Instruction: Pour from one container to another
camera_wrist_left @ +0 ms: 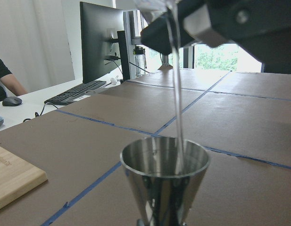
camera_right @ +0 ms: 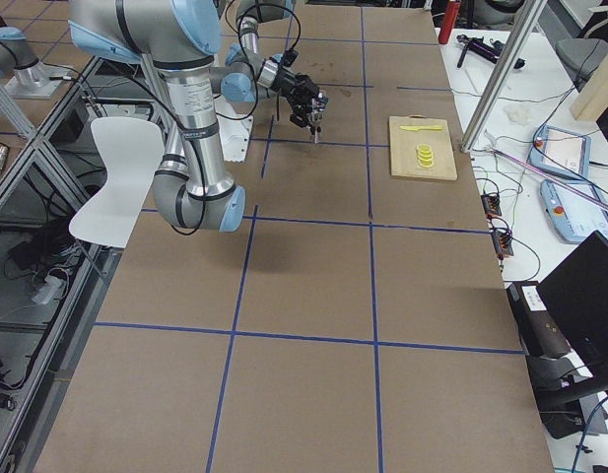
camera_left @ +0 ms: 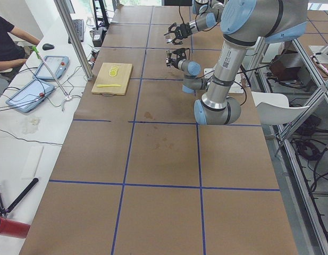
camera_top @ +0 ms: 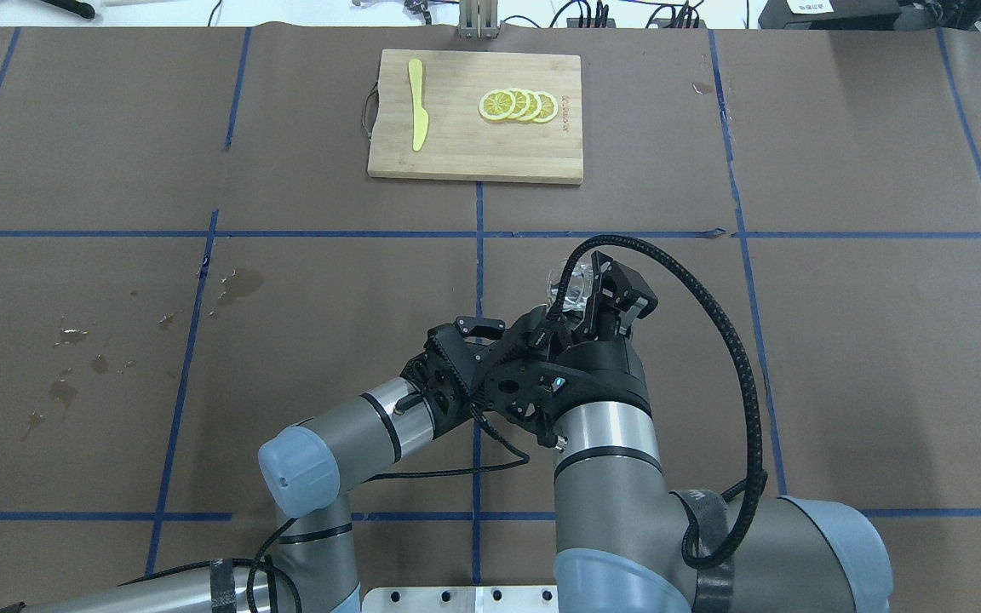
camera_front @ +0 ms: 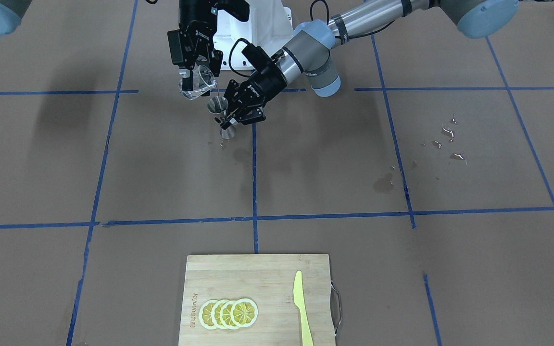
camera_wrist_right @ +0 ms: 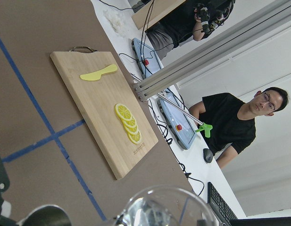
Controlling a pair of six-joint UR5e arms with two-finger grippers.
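My right gripper (camera_front: 195,72) is shut on the small clear glass cup (camera_front: 195,87), holding it tilted above the table with its lip down. My left gripper (camera_front: 231,117) is shut on the waist of the steel hourglass jigger (camera_front: 223,117), which stands upright just below and beside the cup. In the left wrist view a thin stream of clear liquid (camera_wrist_left: 178,117) falls into the jigger's (camera_wrist_left: 164,174) top cone. The right wrist view shows the cup's rim (camera_wrist_right: 169,209) and the jigger's rim (camera_wrist_right: 44,216). From overhead the cup (camera_top: 570,289) shows past the right wrist; the jigger is hidden.
A wooden cutting board (camera_front: 267,269) lies at the table's far side with lemon slices (camera_front: 229,314) and a yellow knife (camera_front: 301,307) on it. Wet spots (camera_front: 450,139) mark the paper on my left side. A person (camera_wrist_right: 228,122) sits beyond the table's end.
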